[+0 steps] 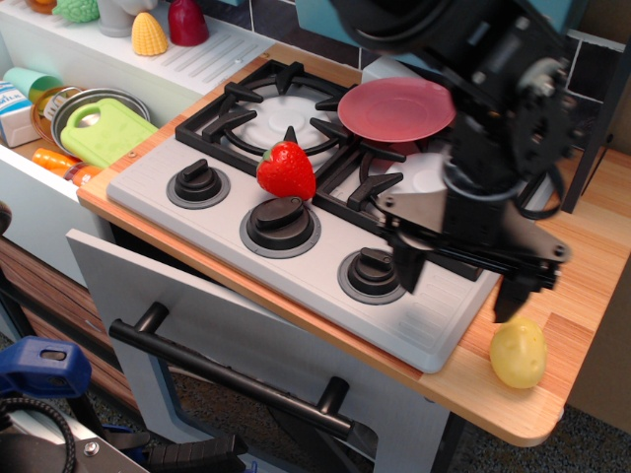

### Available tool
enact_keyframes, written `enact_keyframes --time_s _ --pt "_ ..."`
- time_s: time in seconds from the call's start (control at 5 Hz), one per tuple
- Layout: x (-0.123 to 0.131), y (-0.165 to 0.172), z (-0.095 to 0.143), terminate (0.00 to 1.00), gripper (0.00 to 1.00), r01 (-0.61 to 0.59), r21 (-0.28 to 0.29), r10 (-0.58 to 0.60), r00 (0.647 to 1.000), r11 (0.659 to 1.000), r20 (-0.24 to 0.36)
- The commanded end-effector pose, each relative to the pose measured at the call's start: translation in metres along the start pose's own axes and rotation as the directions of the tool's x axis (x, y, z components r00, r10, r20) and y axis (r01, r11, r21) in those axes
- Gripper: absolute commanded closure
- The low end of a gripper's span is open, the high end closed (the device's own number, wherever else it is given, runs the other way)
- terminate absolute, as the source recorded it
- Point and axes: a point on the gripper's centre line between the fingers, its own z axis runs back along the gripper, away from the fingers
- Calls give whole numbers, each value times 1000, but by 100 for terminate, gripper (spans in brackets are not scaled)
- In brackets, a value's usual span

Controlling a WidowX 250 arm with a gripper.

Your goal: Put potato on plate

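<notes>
The pale-yellow potato lies on the wooden counter at the front right, beside the stove's corner. The pinkish-red plate rests on the stove grates at the back middle. My gripper hangs open over the stove's front right corner, its two dark fingers spread wide. Its right fingertip is just above and left of the potato, not touching it. The jaws hold nothing.
A red strawberry sits on the stove above the middle knob. A metal bowl with a green board stands in the open drawer at left. A yellow corn cob is at the back left. The counter edge runs close to the potato.
</notes>
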Motion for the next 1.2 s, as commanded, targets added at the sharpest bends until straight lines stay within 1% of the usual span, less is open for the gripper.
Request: enact_keyframes --time_s 0.0,0.2,0.4,0.6,0.8,1.0 --pt "8 -15 9 0 0 -50 20 49 997 999 56" --pt "9 -20 13 0 0 -40 9 39 998 999 58" --pt "5 -30 12 0 0 -34 19 33 997 999 73" --pt "1 -36 14 0 0 -11 44 7 997 999 81" --pt "-6 -38 12 0 0 -3 52 -1 996 999 92" --pt "-13 -41 10 0 0 -19 69 12 995 997 101"
